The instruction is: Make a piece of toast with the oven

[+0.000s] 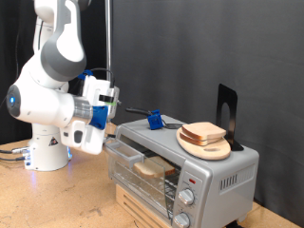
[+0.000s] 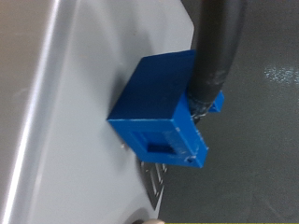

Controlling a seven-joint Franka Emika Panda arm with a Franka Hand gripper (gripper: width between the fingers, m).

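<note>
The silver-grey oven (image 1: 204,176) stands at the exterior view's bottom right, with its knobs down its right front. Two flat tan slices of toast (image 1: 202,132) lie stacked on a round light-wood board (image 1: 217,150) on the oven's top. My gripper (image 1: 112,96) hangs just off the oven's left end, above the door's corner, with nothing seen between its fingers. A blue block (image 1: 152,121) with a black rod stands on the oven's top near it. The wrist view shows this block (image 2: 163,112) close up on the grey oven top (image 2: 65,112). My fingers do not show clearly there.
A black upright stand (image 1: 226,112) is at the oven's back right. A pale tan slice of toast shows behind the oven's glass. The oven sits on a wooden table (image 1: 57,199). The robot's base (image 1: 47,152) is at the left.
</note>
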